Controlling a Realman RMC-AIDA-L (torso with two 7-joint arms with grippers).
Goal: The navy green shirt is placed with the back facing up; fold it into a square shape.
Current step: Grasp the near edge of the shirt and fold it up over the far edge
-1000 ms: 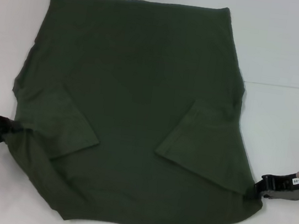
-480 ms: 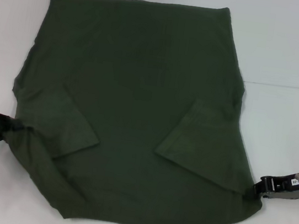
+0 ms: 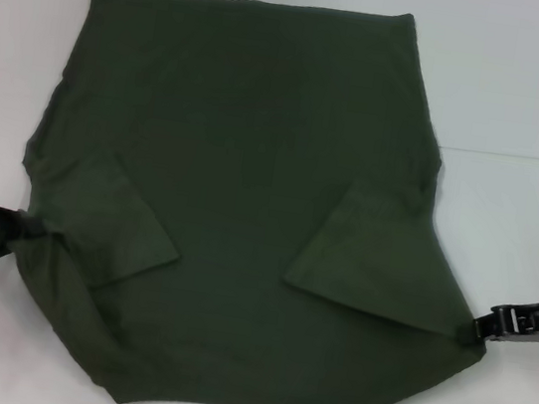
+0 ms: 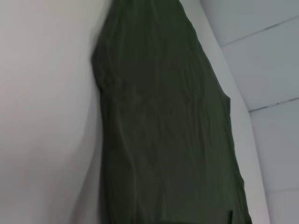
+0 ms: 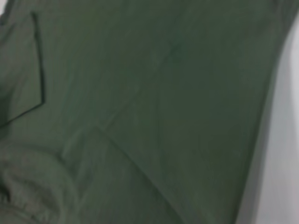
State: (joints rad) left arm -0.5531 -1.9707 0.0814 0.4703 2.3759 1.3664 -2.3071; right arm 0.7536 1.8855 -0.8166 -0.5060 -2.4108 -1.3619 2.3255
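— Holding anything at the moment?

— Gripping cloth on both sides. My left gripper is closed on the near left edge of the navy green shirt, where the fabric bunches into a twisted ridge running to the jaws. My right gripper is pinched on the near right corner, and the cloth there draws out to a sharp point.

— Where does the shirt lie?

— Spread flat on the pale surface, filling most of the head view. Its far edge is straight; its sides flare wider toward me; the near edge ends in a shallow notch at the middle.

— And the sleeves?

— The left sleeve and right sleeve are both folded inward onto the body, each a slanted flap with a clean hem.

— How does the material look?

— Soft, matte, dark olive, no print. My left wrist view shows the shirt in long shallow ripples beside bare surface. My right wrist view is nearly all cloth, with a folded edge crossing it and a rumpled gather in one corner.
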